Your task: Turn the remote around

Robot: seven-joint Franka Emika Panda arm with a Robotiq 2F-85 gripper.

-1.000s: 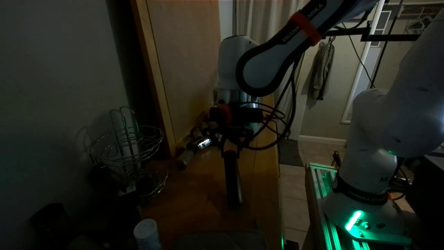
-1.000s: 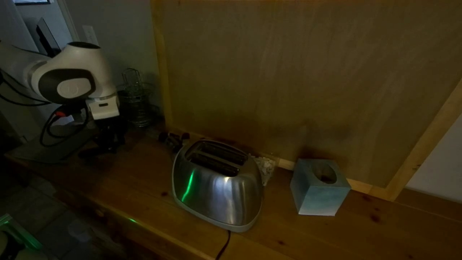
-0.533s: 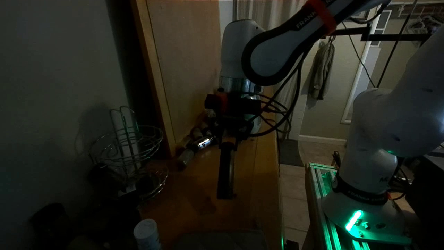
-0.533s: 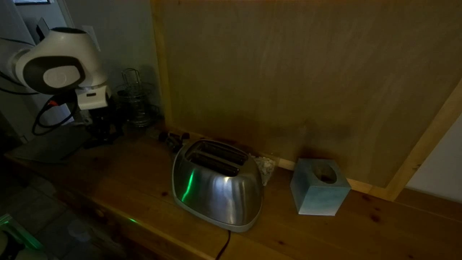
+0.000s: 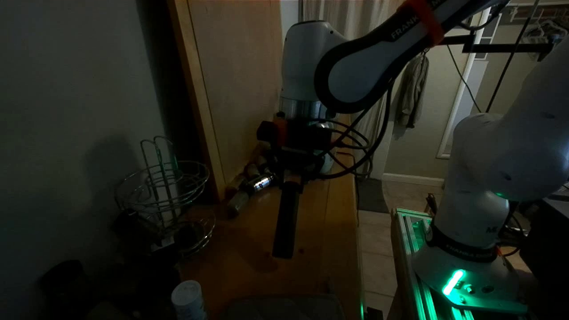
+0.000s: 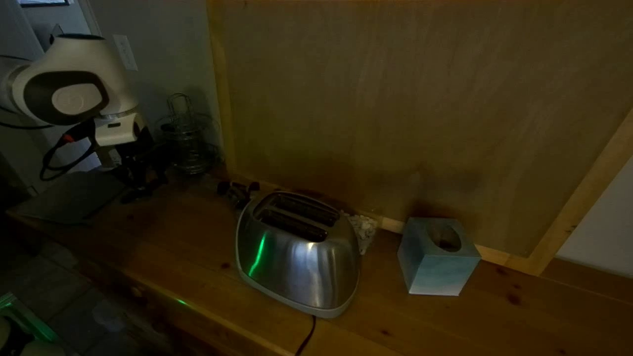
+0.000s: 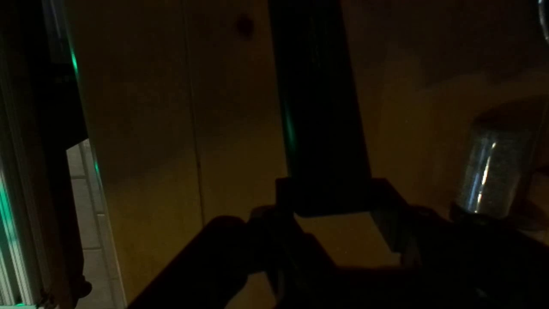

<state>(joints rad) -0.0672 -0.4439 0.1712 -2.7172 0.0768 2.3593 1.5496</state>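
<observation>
The remote (image 5: 286, 224) is a slim black bar. In an exterior view it extends from my gripper (image 5: 292, 181) toward the camera, its free end low over the wooden tabletop. In the wrist view the remote (image 7: 319, 98) runs from between the fingertips (image 7: 329, 195) up past the top edge. The two fingers press on its sides near one end. In an exterior view the gripper (image 6: 143, 180) is a dark shape, and the remote is hard to make out there. The remote seems held above the wood, with a shadow beside it; the exact height is unclear.
A wire rack (image 5: 162, 191) stands by the wall. A white-lidded container (image 5: 189, 297) and a dark mat (image 5: 284, 307) are at the near end. Jars (image 5: 240, 200) lie by the wooden panel. A toaster (image 6: 296, 262) and a tissue box (image 6: 437, 262) stand farther along the table.
My gripper has risen with the remote in its grip. The remote's free end has swung toward the wire rack side. In an exterior view the arm has moved left and up.
</observation>
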